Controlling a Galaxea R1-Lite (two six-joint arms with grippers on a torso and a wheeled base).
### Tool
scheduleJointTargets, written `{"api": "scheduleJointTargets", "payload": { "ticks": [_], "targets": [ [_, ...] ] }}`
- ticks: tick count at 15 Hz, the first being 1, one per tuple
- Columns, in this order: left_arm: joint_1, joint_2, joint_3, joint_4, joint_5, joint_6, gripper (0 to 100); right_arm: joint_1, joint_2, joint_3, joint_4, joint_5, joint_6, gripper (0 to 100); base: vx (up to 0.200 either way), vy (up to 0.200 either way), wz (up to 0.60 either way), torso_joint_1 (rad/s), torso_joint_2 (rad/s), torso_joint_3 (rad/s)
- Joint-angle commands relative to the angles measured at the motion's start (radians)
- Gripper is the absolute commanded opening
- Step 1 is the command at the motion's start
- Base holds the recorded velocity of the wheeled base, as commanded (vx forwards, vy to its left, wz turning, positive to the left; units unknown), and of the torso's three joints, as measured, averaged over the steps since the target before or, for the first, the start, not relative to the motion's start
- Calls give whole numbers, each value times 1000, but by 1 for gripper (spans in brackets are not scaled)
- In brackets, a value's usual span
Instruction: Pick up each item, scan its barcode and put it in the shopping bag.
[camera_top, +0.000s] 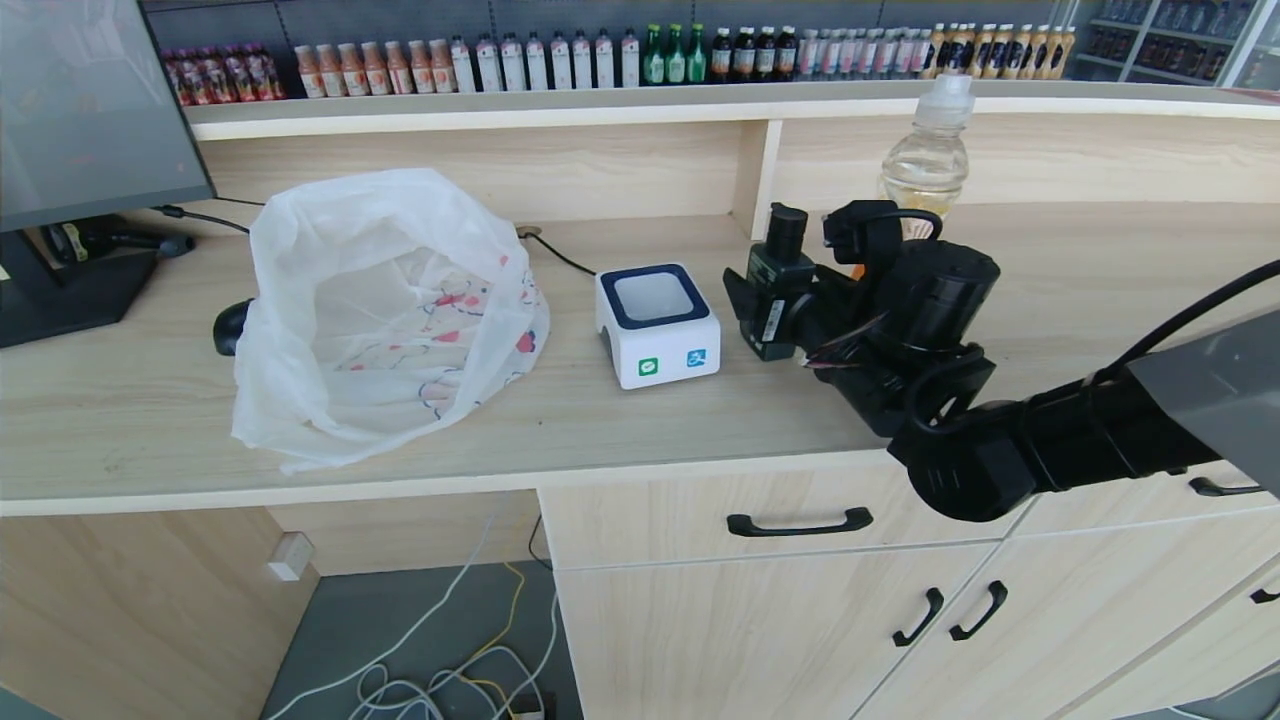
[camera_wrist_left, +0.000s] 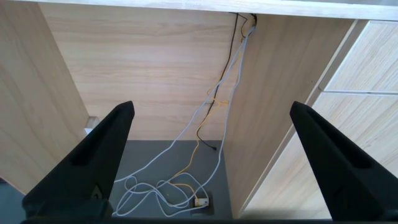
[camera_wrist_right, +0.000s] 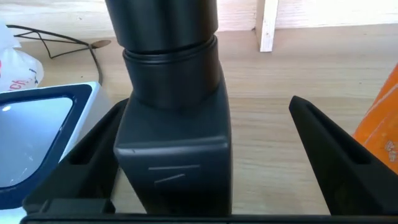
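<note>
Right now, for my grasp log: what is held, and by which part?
Nothing. The right gripper stands open around the dark bottle, a gap on one side; the left gripper is open, empty.

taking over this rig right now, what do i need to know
Left tool: open, empty, low by the cables under the counter.
Right tool: open, straddling the dark bottle beside the scanner, not clamped.
Shopping bag open, left of the scanner; contents unclear.
Clear bottle at the counter's back.
Left to do: grip, scan, bag the dark bottle, then the clear one.
</note>
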Motion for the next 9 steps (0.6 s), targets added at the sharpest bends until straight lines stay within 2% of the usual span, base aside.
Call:
{"api": "scheduleJointTargets", "payload": {
  "ticks": [1,4,5,9],
  "targets": [
    [0,0,0,0,0,0,100,-1,11,-3,-2,-1,2,100,0,0,0,0,0,0],
    [0,0,0,0,0,0,100,-9,26,0,-10,-1,13,100,0,0,0,0,0,0],
    [0,0,0,0,0,0,100,-13,34,-2,-30,5,13,0,0,0,0,0,0,0],
    [0,0,0,0,0,0,100,-15,40,-2,-33,11,11,0,0,0,0,0,0,0]
  ]
}}
